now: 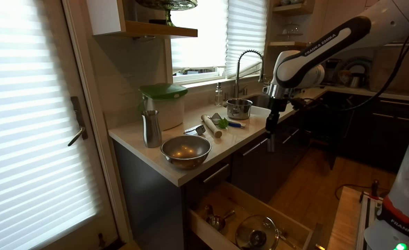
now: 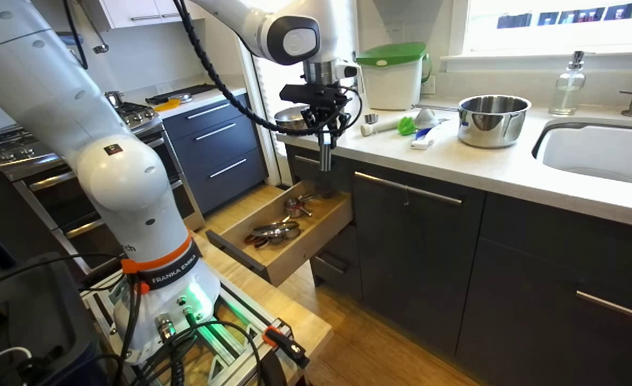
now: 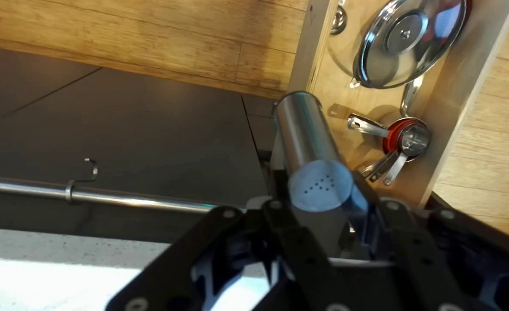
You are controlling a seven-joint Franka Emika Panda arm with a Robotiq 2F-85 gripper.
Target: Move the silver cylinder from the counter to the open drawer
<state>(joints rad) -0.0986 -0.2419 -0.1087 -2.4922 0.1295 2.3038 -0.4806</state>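
- We have the gripper (image 3: 321, 190) clamped tight on the silver cylinder (image 3: 306, 129).
- The cylinder pokes out below the gripper and hangs in the air, almost upright.
- In the wrist view we see little dark dots on its round near end, and its far end shows by the side of the open drawer (image 2: 310, 241), which sits lower.
- In the drawer we spot a glass lid (image 3: 405, 34) and some measuring cups (image 3: 415, 139).
- On the counter (image 2: 385, 145) we see a shiny pot (image 2: 490, 131) and a metal bowl (image 1: 186, 162).
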